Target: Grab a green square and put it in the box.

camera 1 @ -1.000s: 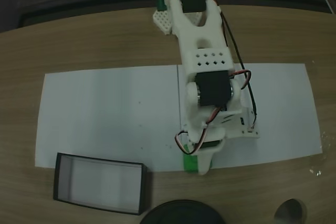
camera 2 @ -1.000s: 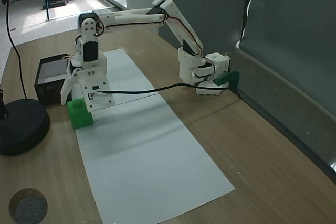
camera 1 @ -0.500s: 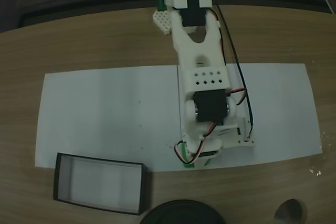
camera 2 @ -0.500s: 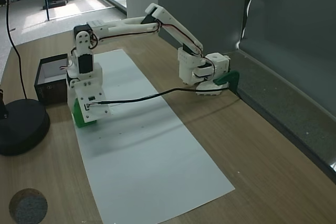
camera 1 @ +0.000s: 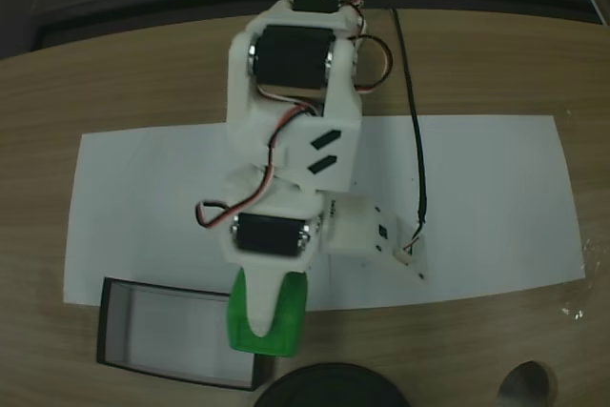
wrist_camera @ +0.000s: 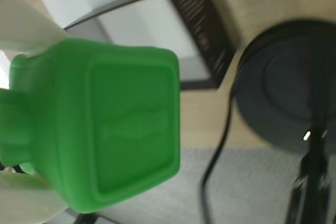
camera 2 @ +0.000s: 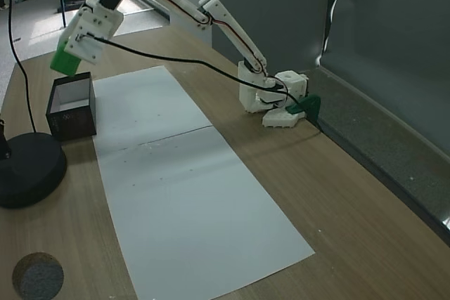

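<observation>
Above the box [camera 2: 70,107], pincer [camera 1: 267,326] now raised off paper w/ green square [wrist_camera: 105,124] clamped.

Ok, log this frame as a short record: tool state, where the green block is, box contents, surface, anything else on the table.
tool: shut on the green square, raised off the table
green square position: in the air over the near end of the box
box contents: none seen
surface: wooden table with white paper sheet
other: round black base beside the box
</observation>
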